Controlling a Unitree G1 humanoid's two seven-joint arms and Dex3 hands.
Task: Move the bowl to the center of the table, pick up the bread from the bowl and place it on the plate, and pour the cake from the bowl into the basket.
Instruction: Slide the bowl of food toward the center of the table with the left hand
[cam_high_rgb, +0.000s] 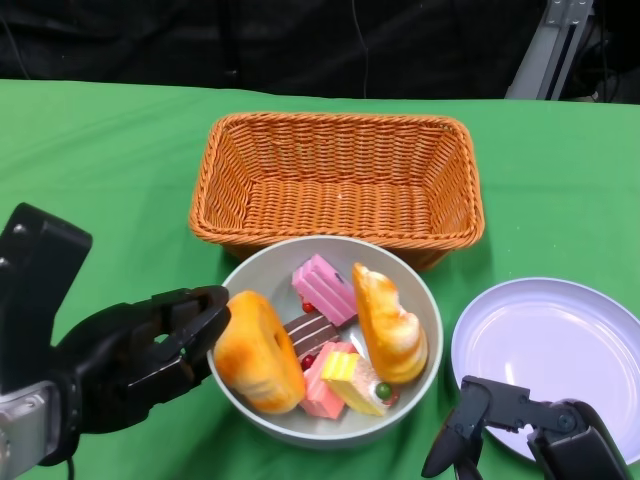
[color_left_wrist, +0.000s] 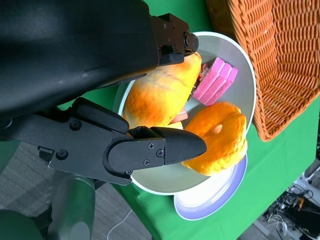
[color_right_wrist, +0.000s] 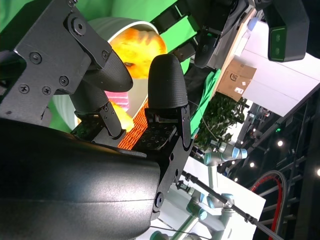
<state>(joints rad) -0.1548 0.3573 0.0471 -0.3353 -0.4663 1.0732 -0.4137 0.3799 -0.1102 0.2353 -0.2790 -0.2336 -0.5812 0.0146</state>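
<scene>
Left hand: the left hand (cam_high_rgb: 150, 345) is open over the left part of the bowl (cam_high_rgb: 425, 300), fingers beside one bread roll.
Bowl: on the green surface (cam_high_rgb: 100, 150), just before the basket (cam_high_rgb: 335, 175); roughly central, so the move looks done.
Bread (cam_high_rgb: 258, 350): both rolls lie in the bowl, none lifted yet.
Cake (cam_high_rgb: 325, 288): unpoured, in the bowl.
Plate (cam_high_rgb: 550, 350): bare.
Right hand: the right hand (cam_high_rgb: 500, 425) is released near the plate, grasping nothing.
</scene>
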